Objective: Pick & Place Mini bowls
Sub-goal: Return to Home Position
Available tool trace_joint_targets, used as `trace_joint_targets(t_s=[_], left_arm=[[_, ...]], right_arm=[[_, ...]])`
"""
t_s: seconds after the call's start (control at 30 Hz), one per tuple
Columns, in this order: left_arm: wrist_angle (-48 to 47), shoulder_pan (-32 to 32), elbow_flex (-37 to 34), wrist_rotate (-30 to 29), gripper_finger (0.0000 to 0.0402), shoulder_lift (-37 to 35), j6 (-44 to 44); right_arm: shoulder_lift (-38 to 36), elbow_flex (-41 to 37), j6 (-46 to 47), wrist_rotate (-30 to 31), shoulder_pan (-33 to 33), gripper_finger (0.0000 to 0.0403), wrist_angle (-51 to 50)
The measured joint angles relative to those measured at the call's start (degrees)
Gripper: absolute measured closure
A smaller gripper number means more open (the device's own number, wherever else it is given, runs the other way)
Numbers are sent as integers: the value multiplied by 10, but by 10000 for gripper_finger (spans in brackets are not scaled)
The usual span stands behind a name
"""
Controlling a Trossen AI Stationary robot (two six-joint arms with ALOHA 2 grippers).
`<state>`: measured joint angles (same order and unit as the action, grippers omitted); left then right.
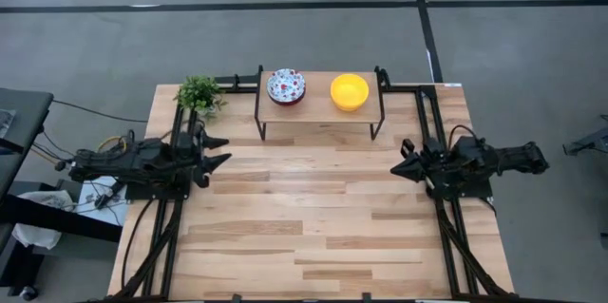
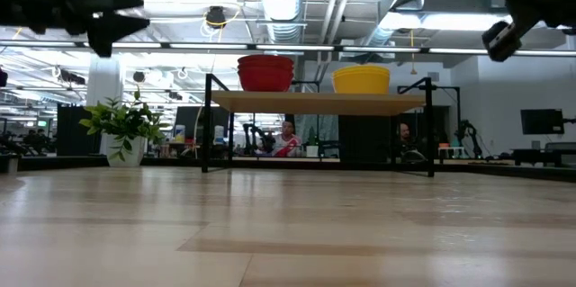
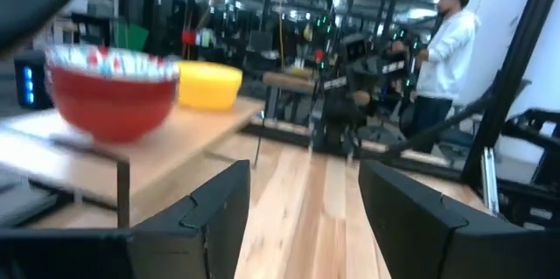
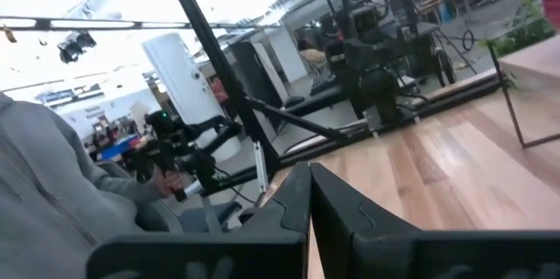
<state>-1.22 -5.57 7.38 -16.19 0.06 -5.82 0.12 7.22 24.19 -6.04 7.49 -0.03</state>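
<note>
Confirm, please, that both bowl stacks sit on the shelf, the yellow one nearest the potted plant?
Not quite: both sit on the shelf, but the patterned bowls are nearest the potted plant; the yellow bowls are at the far end, as the high view shows.

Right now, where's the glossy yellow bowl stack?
In the high view, the glossy yellow bowl stack sits on the right half of the wooden shelf, beside the white floral bowls.

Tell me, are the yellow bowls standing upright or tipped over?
Upright: the yellow bowls sit level on the shelf, open mouth facing up in the high view.
</note>
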Motion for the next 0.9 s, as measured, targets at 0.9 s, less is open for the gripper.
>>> trace_joint_targets(t_s=[0.9], left_arm=[[6, 29, -44, -86, 187, 4, -22]], right_arm=[[0, -37, -96, 107, -43, 403, -70]])
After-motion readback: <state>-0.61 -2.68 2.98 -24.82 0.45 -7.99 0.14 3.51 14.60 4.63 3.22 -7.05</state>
